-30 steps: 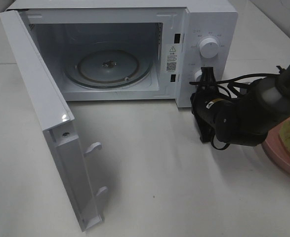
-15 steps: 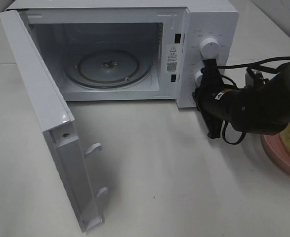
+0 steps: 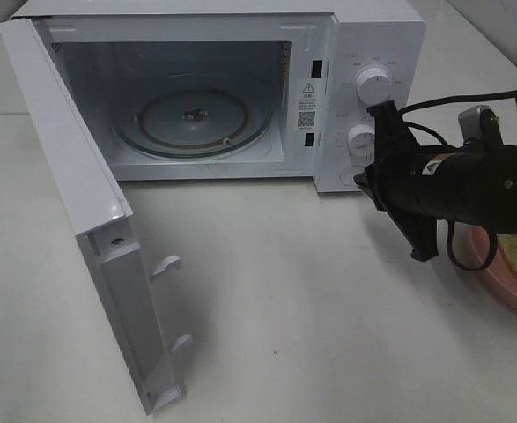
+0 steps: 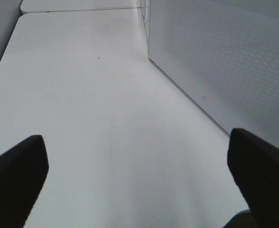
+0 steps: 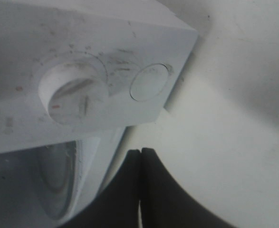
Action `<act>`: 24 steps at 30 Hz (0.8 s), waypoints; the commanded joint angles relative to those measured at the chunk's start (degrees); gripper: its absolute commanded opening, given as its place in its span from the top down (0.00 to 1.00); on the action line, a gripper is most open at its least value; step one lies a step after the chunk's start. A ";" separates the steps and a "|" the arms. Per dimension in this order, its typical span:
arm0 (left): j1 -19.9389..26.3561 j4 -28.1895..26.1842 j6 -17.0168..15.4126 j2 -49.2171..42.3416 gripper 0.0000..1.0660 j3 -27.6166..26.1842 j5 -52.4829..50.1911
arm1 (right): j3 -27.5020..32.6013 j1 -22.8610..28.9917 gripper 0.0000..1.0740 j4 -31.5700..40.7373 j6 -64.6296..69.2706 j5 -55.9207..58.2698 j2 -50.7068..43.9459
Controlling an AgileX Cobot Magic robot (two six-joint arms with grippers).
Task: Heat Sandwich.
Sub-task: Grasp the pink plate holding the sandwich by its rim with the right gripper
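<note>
Kitchen-style test bench, not a lived-in home. What you have to go on: a white microwave (image 3: 214, 53) straight ahead of the right pincer (image 3: 364, 180), its door (image 3: 82, 220) swung wide, glass turntable (image 3: 192, 119) inside, two dials (image 3: 372, 85) just beside the pincer tips. Plain white tabletop (image 3: 284, 308) beneath the pincer. Pink plate (image 3: 509, 295) behind it, partly hidden by the arm. Surroundings bare and pale.

Right fingers (image 3: 364, 180) shifted rightward and tilted; microwave's lower knob (image 3: 361, 137) now uncovered.
</note>
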 commanded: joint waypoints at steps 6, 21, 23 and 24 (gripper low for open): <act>-0.06 -0.23 0.00 -1.60 0.08 0.11 -0.06 | 0.29 -0.23 1.00 -0.46 -21.31 14.04 -5.90; -0.06 -0.23 0.00 -1.60 0.08 0.11 -0.06 | 0.29 -0.23 0.96 -1.66 -66.81 35.29 -11.17; -0.06 -0.23 0.00 -1.60 0.08 0.11 -0.06 | 0.11 -0.23 0.95 -2.98 -69.84 38.56 -11.52; -0.06 -0.23 0.00 -1.60 0.08 0.11 -0.06 | -0.11 -0.23 0.95 -4.07 -70.53 40.39 -11.75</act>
